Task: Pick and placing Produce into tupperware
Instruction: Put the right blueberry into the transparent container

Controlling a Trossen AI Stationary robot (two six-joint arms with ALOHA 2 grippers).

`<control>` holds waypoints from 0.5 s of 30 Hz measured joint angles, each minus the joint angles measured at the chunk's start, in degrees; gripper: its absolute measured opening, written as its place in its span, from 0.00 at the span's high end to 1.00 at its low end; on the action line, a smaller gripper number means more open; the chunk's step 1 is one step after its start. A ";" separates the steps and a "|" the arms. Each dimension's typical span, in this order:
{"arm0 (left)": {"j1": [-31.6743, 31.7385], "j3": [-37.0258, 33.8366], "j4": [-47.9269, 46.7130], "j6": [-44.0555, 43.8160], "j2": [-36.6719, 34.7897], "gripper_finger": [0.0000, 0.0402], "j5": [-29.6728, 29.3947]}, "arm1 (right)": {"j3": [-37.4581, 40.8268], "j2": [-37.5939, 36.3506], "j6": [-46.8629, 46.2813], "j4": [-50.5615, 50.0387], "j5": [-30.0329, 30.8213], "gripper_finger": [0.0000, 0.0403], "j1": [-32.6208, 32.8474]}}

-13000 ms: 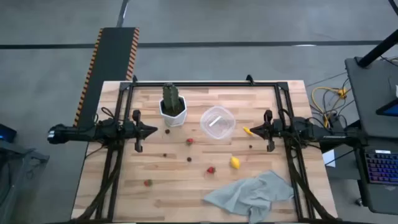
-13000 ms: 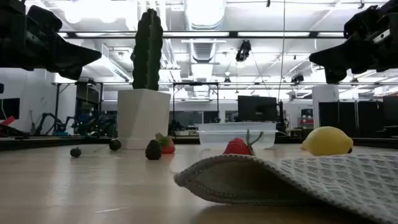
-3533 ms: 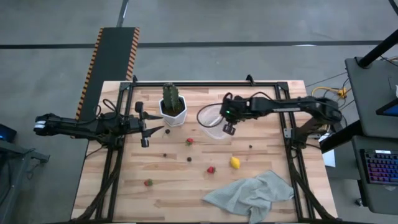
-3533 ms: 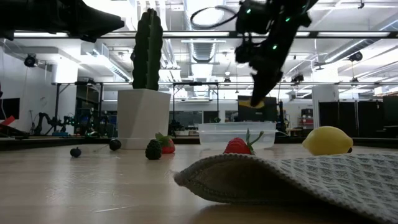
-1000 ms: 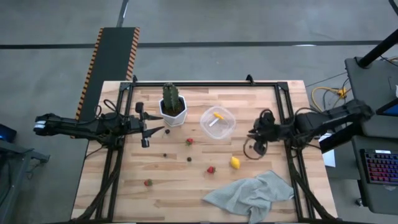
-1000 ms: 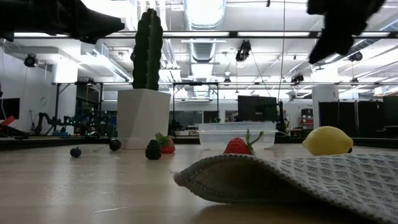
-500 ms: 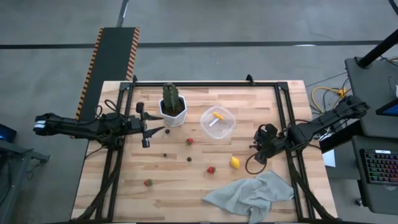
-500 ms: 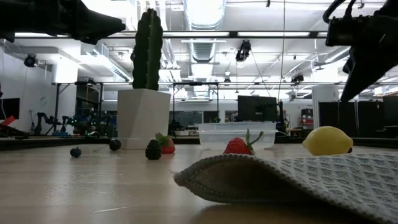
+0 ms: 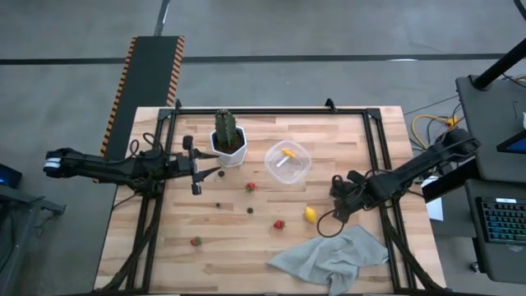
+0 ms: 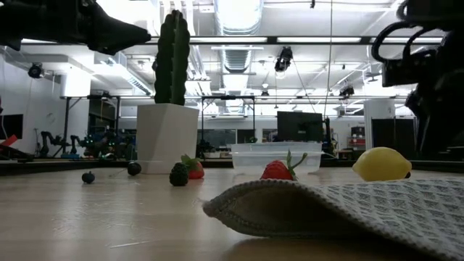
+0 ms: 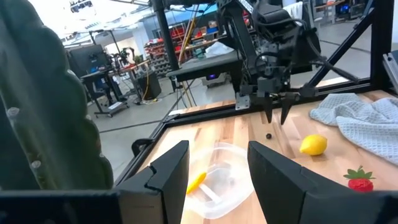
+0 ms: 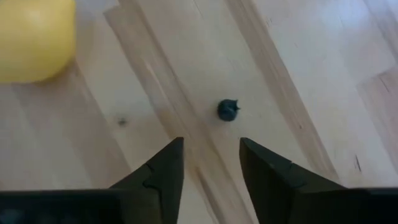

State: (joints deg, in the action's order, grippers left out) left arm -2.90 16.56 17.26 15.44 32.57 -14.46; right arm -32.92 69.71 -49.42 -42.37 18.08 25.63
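Right gripper [image 9: 335, 191]: fingers parted, nothing held, poised low over the table [image 9: 205, 255] just right of the lemon [image 9: 310, 215]; a tiny dark berry [image 12: 228, 109] is seen on the bare wood in line with the gap between its fingers [image 12: 160, 168], untouched. Lemon: yellow, lying on the wood near the front right of the tupperware [image 9: 287, 162], just beside the gripper and close to the edge of the grey cloth [image 9: 333, 255]. Tupperware: clear, round-cornered, open, set just right of the white plant pot [image 9: 228, 148]; a small yellow piece [image 9: 288, 153] and a pale streak that cannot be identified are seen inside. Remaining produce, all outside the tupperware: one strawberry [image 9: 251, 187] near its front left corner, a second strawberry [image 9: 279, 224] farther forward beside the lemon, a third strawberry [image 9: 196, 241] well apart to the front left, and three dark berries [image 9: 250, 210] on the wood forward of the pot. Right arm: stretched in from the right edge, angled down toward the table. Left gripper [image 9: 212, 172]: fingers apart, empty, held above the table just left of the pot, its arm extended level from the left side.
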 joint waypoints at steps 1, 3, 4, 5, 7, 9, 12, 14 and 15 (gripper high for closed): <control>0.00 0.03 0.27 0.00 0.19 0.62 0.00 | 0.14 0.49 -0.16 -0.05 0.07 0.62 0.00; 0.00 0.09 0.31 0.00 0.43 0.62 0.00 | 0.47 1.54 -0.55 0.79 1.21 0.60 0.00; 0.00 0.09 0.31 0.00 0.45 0.62 0.00 | 0.60 1.96 -0.53 1.06 1.86 0.59 0.00; 0.00 0.09 0.31 0.00 0.46 0.62 0.00 | 0.65 2.35 -0.67 1.07 2.81 0.59 0.00; 0.00 0.03 0.31 0.02 0.30 0.62 -0.08 | 0.68 2.94 -1.00 1.35 4.27 0.59 -0.04; 0.01 0.02 0.35 0.03 0.29 0.62 -0.41 | 0.79 3.23 -1.01 1.39 4.70 0.59 -0.06; 0.00 0.11 0.30 0.04 0.27 0.62 -0.55 | 1.32 3.21 -1.62 2.56 4.68 0.59 -0.04; 0.02 0.20 0.38 0.05 0.35 0.62 -0.52 | 1.69 3.22 -1.60 4.19 4.68 0.59 -0.15; 0.00 0.16 0.27 0.07 0.32 0.62 -0.52 | 1.81 3.22 -1.62 4.94 4.90 0.59 -0.15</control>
State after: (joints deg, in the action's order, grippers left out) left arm -2.90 16.72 17.52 15.51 32.89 -14.98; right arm -31.11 72.93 -51.04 -37.43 22.98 25.47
